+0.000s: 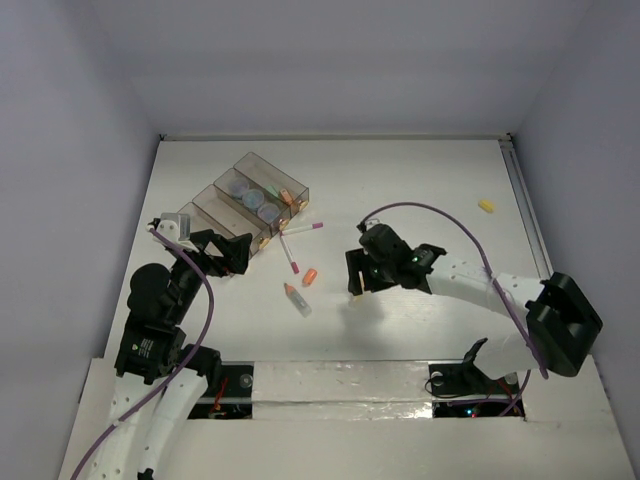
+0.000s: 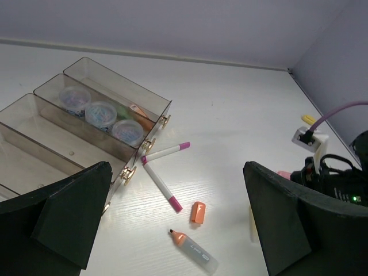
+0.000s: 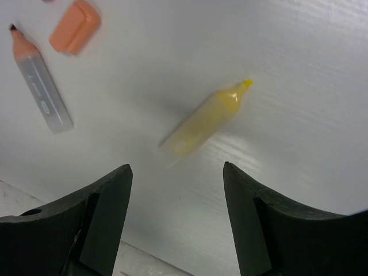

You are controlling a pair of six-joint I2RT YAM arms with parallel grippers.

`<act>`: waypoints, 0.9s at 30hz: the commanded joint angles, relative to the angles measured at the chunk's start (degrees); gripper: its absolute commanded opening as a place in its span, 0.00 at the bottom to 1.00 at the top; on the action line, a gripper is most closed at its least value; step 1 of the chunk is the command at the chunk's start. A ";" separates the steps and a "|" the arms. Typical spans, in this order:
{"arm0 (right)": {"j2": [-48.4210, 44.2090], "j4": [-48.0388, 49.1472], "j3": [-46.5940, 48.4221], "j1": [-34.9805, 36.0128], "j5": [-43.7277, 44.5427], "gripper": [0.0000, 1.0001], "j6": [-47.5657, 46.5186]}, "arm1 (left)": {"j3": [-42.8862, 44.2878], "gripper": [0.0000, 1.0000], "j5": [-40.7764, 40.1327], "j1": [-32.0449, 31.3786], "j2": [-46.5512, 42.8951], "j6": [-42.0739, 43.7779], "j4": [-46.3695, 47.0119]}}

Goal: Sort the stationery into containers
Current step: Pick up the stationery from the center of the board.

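- The white wood-grain table is enclosed by plain lilac-grey walls at the far side and on both flanks.
- A raised rail runs along the table's right edge. A yellow cap lies near it, well apart from everything else.
- The containers, a row of joined clear brownish compartments, sit skewed at the far left.
- Three round tubs stand in line in one compartment, and coloured sticks lie in the farthest compartment.
- Two white pens with pink tips lie on the table just beside the containers' front ends, meeting in a V.
- An orange cap and an uncapped grey marker lie mid-table, between the two arms.
- The left gripper hovers beside the containers' near end, its fingers spread wide and holding nothing.
- The right gripper is spread above an uncapped yellow highlighter, which lies flat on the table apart from both fingers.
- Bare tabletop stretches from the pens to the rail and along the far wall.
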 commanded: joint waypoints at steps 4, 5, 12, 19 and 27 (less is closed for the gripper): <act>-3.18 1.07 -4.70 1.42 0.56 0.71 8.05 | -0.44 0.99 0.69 -0.27 -0.58 0.54 3.00; -3.36 1.15 -4.79 1.42 0.82 0.71 8.22 | -0.44 0.99 0.77 -0.27 -0.58 0.54 3.00; -4.59 -1.13 -2.95 1.42 3.28 0.71 6.73 | -0.44 0.99 0.77 -0.27 -0.49 0.54 3.00; -4.86 -7.10 -0.04 -1.81 13.48 0.73 0.85 | -0.44 0.99 0.95 -0.27 -0.31 0.54 3.09; -2.50 -12.01 4.16 -13.86 15.05 0.74 -7.33 | -0.44 0.99 1.04 -0.27 -0.23 0.54 2.92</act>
